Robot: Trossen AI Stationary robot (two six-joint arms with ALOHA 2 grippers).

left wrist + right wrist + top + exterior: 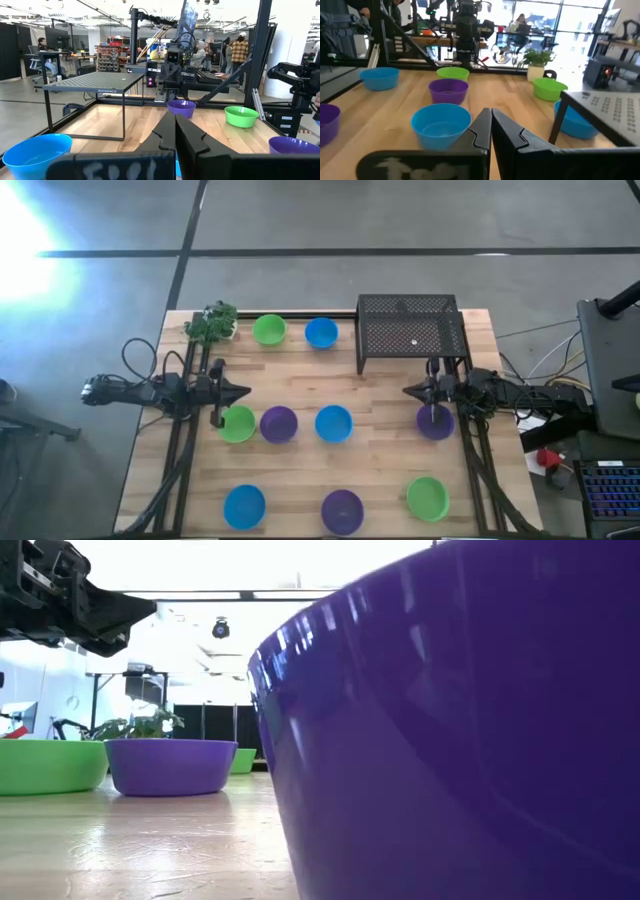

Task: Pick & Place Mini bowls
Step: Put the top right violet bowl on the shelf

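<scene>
Nine glossy round plastic mini bowls (333,423) dot the wooden table (380,480). Left of centre, the clenched, empty left hand (243,392) hovers just above a green bowl (237,424); right of centre, the right hand (408,391), also clenched and empty, sits beside a purple bowl (434,422).

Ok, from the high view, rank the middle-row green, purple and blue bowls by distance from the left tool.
1. Green bowl, right beside the left tool.
2. Purple bowl, next along toward the table's centre.
3. Blue bowl, at the centre, farthest.
</scene>
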